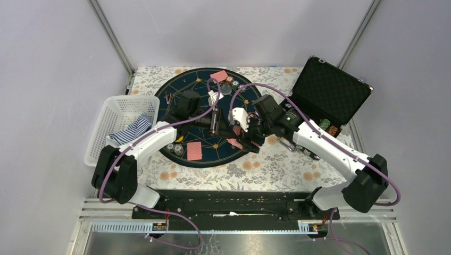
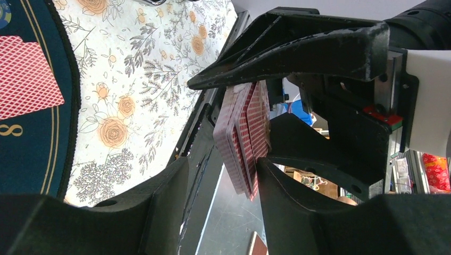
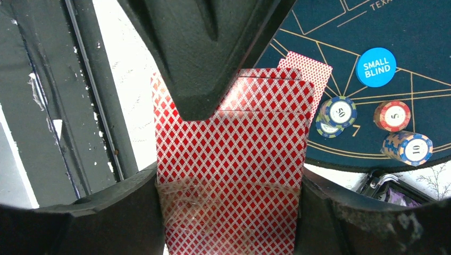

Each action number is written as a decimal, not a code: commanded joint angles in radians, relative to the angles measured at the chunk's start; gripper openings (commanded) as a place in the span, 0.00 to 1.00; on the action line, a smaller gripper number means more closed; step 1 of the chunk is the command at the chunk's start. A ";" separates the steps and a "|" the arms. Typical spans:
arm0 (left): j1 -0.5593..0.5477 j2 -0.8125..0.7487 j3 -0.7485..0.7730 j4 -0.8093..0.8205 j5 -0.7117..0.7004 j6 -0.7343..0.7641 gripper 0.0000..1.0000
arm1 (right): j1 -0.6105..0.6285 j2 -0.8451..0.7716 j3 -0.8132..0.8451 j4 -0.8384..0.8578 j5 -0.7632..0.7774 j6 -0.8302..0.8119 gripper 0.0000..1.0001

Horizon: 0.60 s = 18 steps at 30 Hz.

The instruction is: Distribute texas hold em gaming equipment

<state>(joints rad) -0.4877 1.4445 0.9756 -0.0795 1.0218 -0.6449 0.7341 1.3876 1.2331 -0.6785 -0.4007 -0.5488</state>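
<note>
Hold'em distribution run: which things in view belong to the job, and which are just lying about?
Job: cards, chips, small-blind button.
Lying about: mat, case, basket, striped cloth.

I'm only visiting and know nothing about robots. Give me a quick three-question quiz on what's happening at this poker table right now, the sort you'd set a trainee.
1. True or false: the black case stands open.
2. What does the right gripper hold between its fingers? A) poker chips B) a stack of red-backed cards C) a striped cloth
3. Fill in the missing word: the blue button lying on the mat reads "SMALL ____".
Key: 1 true; 2 B; 3 BLIND.
</note>
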 commanded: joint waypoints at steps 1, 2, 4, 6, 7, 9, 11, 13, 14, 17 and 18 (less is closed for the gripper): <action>0.037 -0.003 -0.004 0.071 0.017 -0.036 0.50 | 0.012 -0.008 0.057 0.037 0.005 0.003 0.02; 0.052 -0.004 -0.014 0.075 0.020 -0.052 0.47 | 0.012 -0.013 0.052 0.040 0.005 0.003 0.02; 0.080 -0.009 -0.023 0.106 0.028 -0.074 0.41 | 0.012 -0.020 0.046 0.043 0.011 0.003 0.01; 0.099 -0.018 -0.026 0.111 0.033 -0.079 0.37 | 0.012 -0.024 0.041 0.044 0.016 0.002 0.01; 0.104 -0.022 -0.026 0.109 0.033 -0.076 0.35 | 0.013 -0.024 0.039 0.044 0.017 0.002 0.01; 0.105 -0.035 -0.026 0.108 0.036 -0.067 0.34 | 0.011 -0.023 0.036 0.043 0.020 0.001 0.01; 0.105 -0.047 -0.027 0.119 0.048 -0.070 0.34 | 0.012 -0.020 0.036 0.040 0.020 0.001 0.01; 0.105 -0.064 -0.032 0.170 0.068 -0.090 0.43 | 0.013 -0.015 0.040 0.037 0.016 0.002 0.01; 0.105 -0.072 -0.040 0.197 0.075 -0.106 0.49 | 0.013 -0.012 0.041 0.037 0.013 0.002 0.01; 0.101 -0.081 -0.046 0.242 0.071 -0.139 0.59 | 0.013 -0.001 0.050 0.034 0.010 0.001 0.01; 0.097 -0.079 -0.043 0.246 0.067 -0.142 0.59 | 0.014 0.001 0.052 0.034 0.008 0.002 0.01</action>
<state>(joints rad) -0.3832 1.4120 0.9352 0.0467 1.0664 -0.7517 0.7345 1.3899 1.2350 -0.6651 -0.3733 -0.5480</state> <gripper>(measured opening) 0.575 0.722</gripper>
